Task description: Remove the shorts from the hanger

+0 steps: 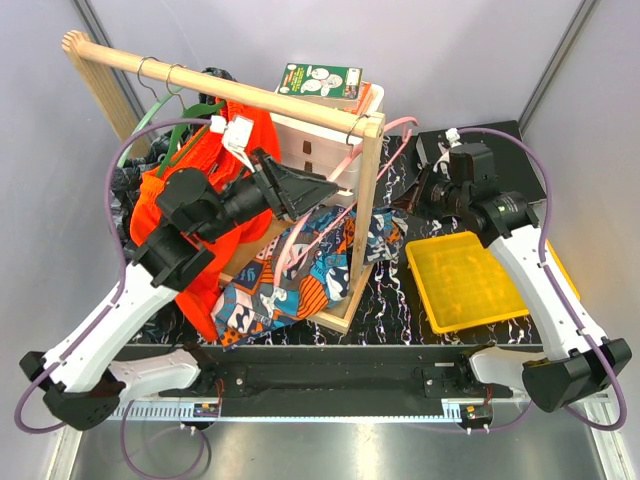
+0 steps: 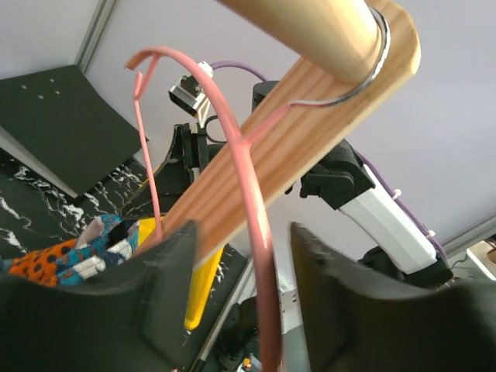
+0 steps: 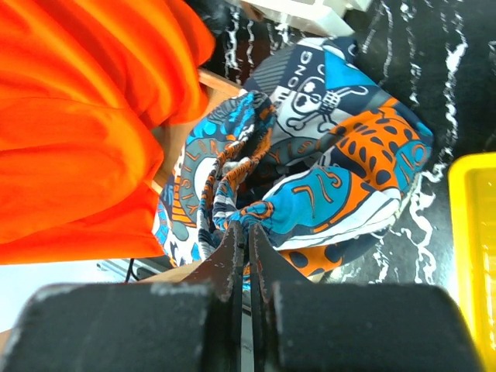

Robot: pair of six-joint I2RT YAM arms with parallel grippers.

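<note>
Here, my left gripper [image 2: 246, 252] straddles the pink hanger [image 2: 230, 116], jaws apart; right gripper [image 3: 243, 232], jaws together. Next, I'd back away from it.

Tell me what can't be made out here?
Dark shorts: top view, mostly hidden by the left arm and orange shorts.
Right pincer: right wrist view, unclear whether its tips pinch the patterned shorts.
Pink hanger: left wrist view, lower part cut off by the bottom edge.

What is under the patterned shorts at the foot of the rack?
The patterned shorts drape over the rack's wooden base and the black marbled table. Anything else beneath is covered by the cloth.
</note>
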